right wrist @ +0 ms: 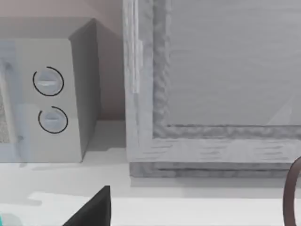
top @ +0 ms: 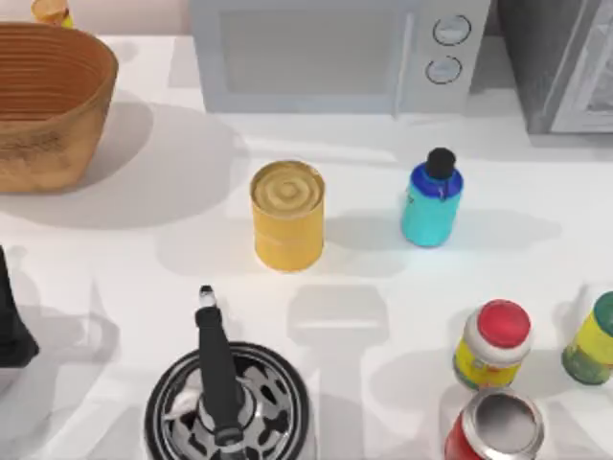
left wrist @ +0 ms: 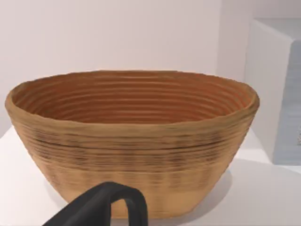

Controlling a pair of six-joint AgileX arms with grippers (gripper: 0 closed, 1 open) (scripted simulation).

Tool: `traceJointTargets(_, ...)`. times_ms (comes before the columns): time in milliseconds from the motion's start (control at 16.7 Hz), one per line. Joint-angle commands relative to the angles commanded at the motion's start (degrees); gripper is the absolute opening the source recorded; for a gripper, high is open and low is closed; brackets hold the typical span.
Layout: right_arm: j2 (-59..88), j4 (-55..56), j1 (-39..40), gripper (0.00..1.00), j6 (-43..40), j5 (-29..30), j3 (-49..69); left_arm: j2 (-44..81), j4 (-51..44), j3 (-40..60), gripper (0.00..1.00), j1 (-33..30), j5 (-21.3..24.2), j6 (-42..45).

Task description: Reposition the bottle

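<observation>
The bottle [top: 431,198] stands upright on the white table right of centre: cyan body, dark blue shoulder, black round cap. It is a little in front of the microwave [top: 340,53] and to the right of the yellow can [top: 287,215]. My left arm [top: 10,331] is parked at the table's left edge, and its gripper [left wrist: 106,207] faces the woven basket [left wrist: 131,141]. My right gripper [right wrist: 193,207] is open with nothing between its fingers and faces the microwave [right wrist: 47,94] and a grey appliance [right wrist: 211,84]. Neither gripper touches the bottle.
A woven basket [top: 48,101] sits at the back left. A pan with a black handle [top: 225,398] stands at the front. A red-capped yellow bottle [top: 492,343], a green-capped bottle [top: 592,340] and a red can [top: 493,429] crowd the front right. A grey appliance [top: 565,62] stands at the back right.
</observation>
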State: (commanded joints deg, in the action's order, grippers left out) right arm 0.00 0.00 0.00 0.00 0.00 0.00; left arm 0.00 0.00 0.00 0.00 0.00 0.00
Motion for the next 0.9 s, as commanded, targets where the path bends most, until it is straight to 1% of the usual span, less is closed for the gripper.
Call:
traceJointTargets(180,0.0,0.0,0.0,1.00,0.0,0.0,0.0,0.6,0.1,0.3,1.00,-0.4,0.1,0.1)
traceJointTargets(420,0.0,0.0,0.0,1.00,0.0,0.0,0.0,9.1,2.4,5.1,1.00,-5.1,0.5,1.1)
traceJointTargets(660,0.0,0.0,0.0,1.00,0.0,0.0,0.0,27.0,7.8,14.8,1.00,-12.1,0.1,1.6)
traceJointTargets(900,0.0,0.0,0.0,1.00,0.0,0.0,0.0,52.6,14.8,27.3,1.00,-20.4,-0.8,1.4)
